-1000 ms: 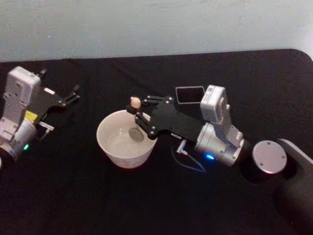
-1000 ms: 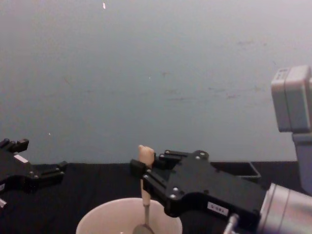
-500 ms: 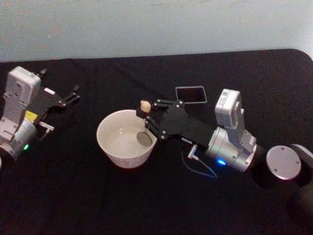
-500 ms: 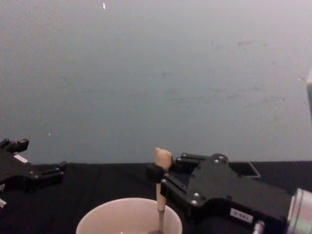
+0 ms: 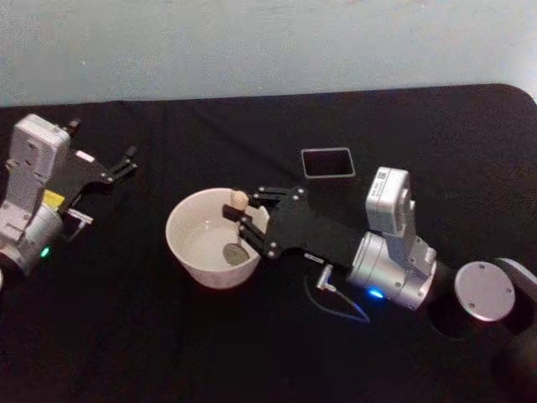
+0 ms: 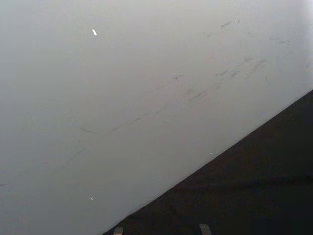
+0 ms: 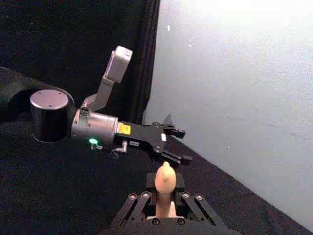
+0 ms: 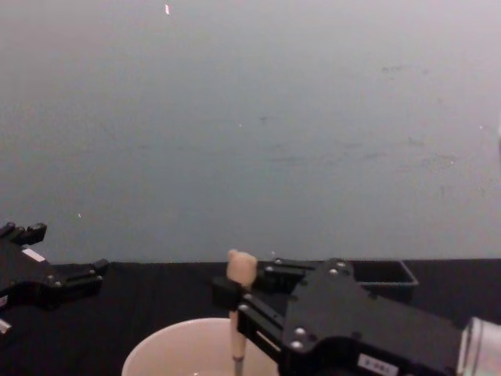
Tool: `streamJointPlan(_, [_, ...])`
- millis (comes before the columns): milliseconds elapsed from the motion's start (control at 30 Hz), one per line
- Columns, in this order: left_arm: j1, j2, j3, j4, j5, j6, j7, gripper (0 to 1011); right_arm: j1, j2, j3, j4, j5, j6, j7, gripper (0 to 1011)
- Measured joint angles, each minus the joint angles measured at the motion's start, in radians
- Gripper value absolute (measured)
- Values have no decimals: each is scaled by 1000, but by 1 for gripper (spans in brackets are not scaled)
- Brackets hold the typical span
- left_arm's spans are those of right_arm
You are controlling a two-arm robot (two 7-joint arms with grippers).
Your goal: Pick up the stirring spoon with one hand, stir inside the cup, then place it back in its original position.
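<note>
Head view: grips stirring spoon [image 5: 234,248] in right gripper [image 5: 243,220], fingers shut on tan handle just below knob. Holds long axis near upright: knob above fingers, metal bowl below them, low inside cup [image 5: 211,274], near wall on gripper side. Places holder [image 5: 328,149] beyond gripper, farther from robot and to its right, apart from cup. Parks left gripper [image 5: 102,138], fingers spread, well off to left. Judged: stirring step. Return calls for lift clear of rim, then carry back-right, axis vertical over holder.

Stirring spoon [image 5: 233,250] stands in the cup [image 5: 205,270] — holder [image 5: 327,162] behind it to the right, apart
</note>
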Motion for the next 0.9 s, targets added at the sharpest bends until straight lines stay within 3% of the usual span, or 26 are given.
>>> streamJointPlan(500, [0,0,0,0,0,0,0,1001,51,-67,-34,73,-30,0,-23,201])
streamJointPlan(900, [0,0,0,0,0,0,0,1001,91,-110,-31,139,-61,-7,-59,201])
